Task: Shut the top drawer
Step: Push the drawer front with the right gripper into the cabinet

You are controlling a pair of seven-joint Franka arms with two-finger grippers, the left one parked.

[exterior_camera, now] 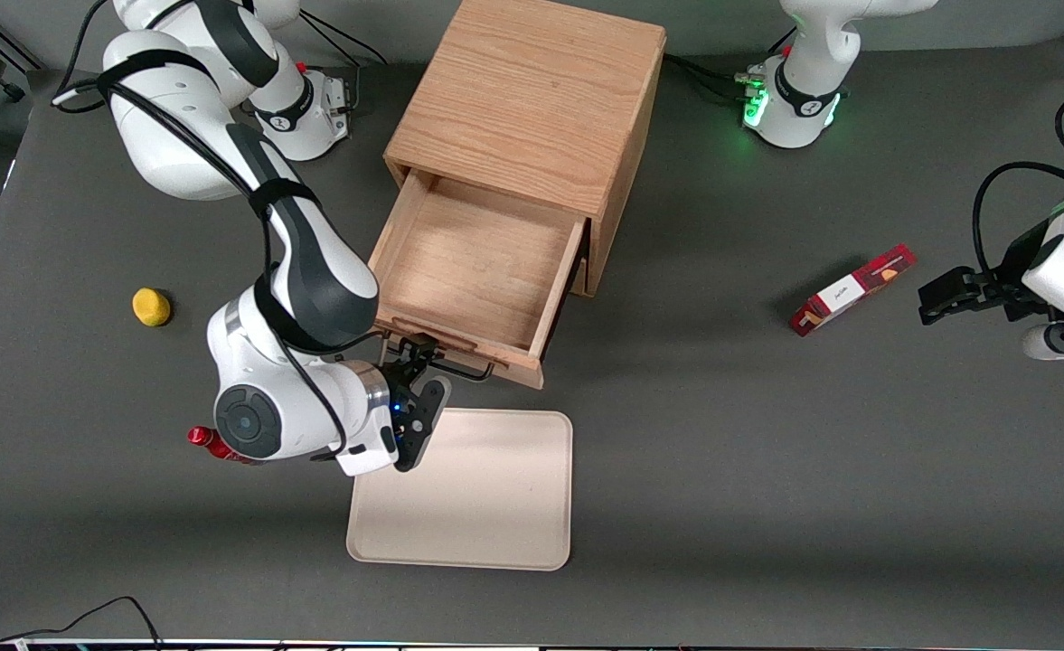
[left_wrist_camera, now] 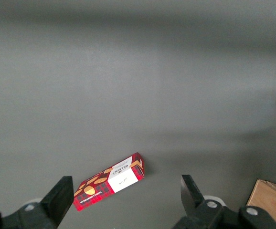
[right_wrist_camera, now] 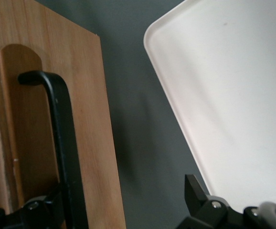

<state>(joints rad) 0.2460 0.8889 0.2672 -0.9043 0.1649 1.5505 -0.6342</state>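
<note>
The wooden cabinet point(exterior_camera: 532, 99) stands mid-table with its top drawer point(exterior_camera: 477, 262) pulled far out, its shallow oak box bare inside. The drawer's black wire handle point(exterior_camera: 468, 369) sticks out from its front toward the front camera. My right gripper point(exterior_camera: 425, 372) hovers just in front of that drawer front, at the handle, open. In the right wrist view the handle point(right_wrist_camera: 61, 133) runs along the drawer front point(right_wrist_camera: 92, 119) close against one finger point(right_wrist_camera: 37, 210). The other finger point(right_wrist_camera: 195, 191) stands far apart over the table, and the gripper point(right_wrist_camera: 123, 193) holds nothing.
A cream tray point(exterior_camera: 495, 488) point(right_wrist_camera: 224, 95) lies nearer the front camera than the drawer, just below the gripper. A yellow object point(exterior_camera: 151, 306) and a red object point(exterior_camera: 202, 438) half hidden by the arm lie toward the working arm's end. A red box point(exterior_camera: 852, 289) point(left_wrist_camera: 110, 181) lies toward the parked arm's end.
</note>
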